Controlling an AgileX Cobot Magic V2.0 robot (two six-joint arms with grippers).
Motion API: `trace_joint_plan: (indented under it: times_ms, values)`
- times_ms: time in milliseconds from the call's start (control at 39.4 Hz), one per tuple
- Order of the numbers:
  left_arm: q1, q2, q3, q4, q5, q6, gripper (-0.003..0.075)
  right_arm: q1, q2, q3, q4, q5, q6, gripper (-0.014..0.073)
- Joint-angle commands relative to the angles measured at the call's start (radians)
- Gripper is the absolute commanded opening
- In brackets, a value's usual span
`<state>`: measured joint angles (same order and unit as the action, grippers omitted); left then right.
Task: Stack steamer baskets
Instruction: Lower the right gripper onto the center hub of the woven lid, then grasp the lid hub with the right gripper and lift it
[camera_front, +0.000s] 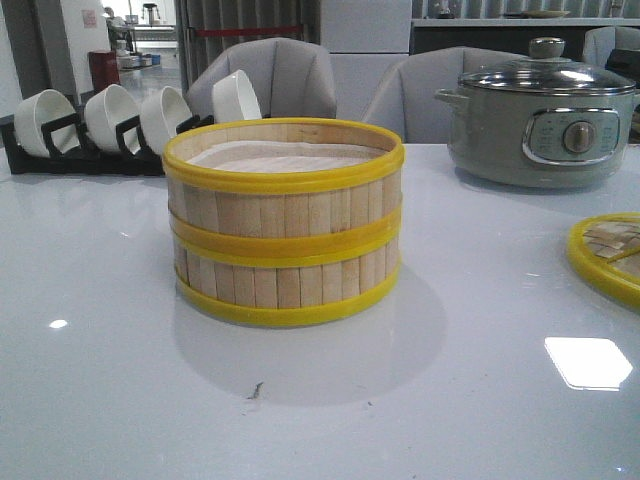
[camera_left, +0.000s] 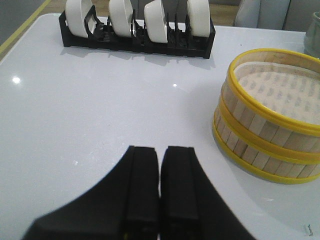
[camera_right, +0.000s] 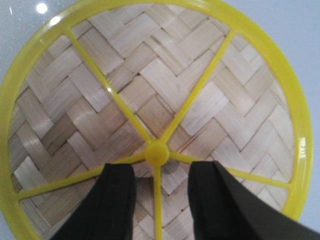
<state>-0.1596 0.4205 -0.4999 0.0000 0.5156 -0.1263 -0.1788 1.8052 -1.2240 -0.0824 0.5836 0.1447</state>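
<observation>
Bamboo steamer baskets (camera_front: 284, 222) sit stacked, one on the other, mid-tabletop (camera_front: 100, 380). Right of them, the right gripper (camera_right: 159, 200) hangs open over a woven lid (camera_right: 150, 90); the left gripper (camera_left: 160, 185) is closed, empty. Behind: pot (camera_front: 545, 120), bowl rack (camera_front: 80, 150).

Left tool (camera_left: 160, 187): 2 matte black fingers (camera_left: 142, 185), squared flat tips, bodies flaring wide toward the wrist. Right tool (camera_right: 161, 200): same 2 matte black fingers (camera_right: 117, 200), plain. No markings, screws or cables visible on either.
</observation>
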Motion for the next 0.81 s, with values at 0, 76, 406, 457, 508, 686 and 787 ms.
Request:
trace_joint_plan:
  times_ms: [0,76,406,457,508,686,787]
  values:
    - [0.001,0.005,-0.027,0.0,-0.076,-0.006,0.0087,-0.005,-0.038,-0.034,-0.01,-0.058,-0.006,0.037]
    - [0.001,0.005,-0.027,0.0,-0.076,-0.006,0.0087,-0.005,-0.032,-0.034,-0.01,-0.064,-0.006,0.037]
    - [0.001,0.005,-0.027,0.0,-0.076,-0.006,0.0087,-0.004,-0.01,-0.035,-0.009,-0.084,-0.006,0.037]
    - [0.001,0.005,-0.027,0.0,-0.076,-0.006,0.0087,-0.004,-0.009,-0.035,-0.009,-0.091,-0.006,0.037]
    - [0.001,0.005,-0.027,0.0,-0.076,-0.006,0.0087,-0.004,-0.008,-0.035,-0.009,-0.096,-0.006,0.037]
    - [0.001,0.005,-0.027,0.0,-0.076,-0.006,0.0087,-0.001,-0.001,-0.035,-0.008,-0.096,-0.006,0.0345]
    - [0.001,0.005,-0.027,0.0,-0.076,-0.006,0.0087,0.005,-0.001,-0.035,-0.006,-0.092,-0.006,0.0223]
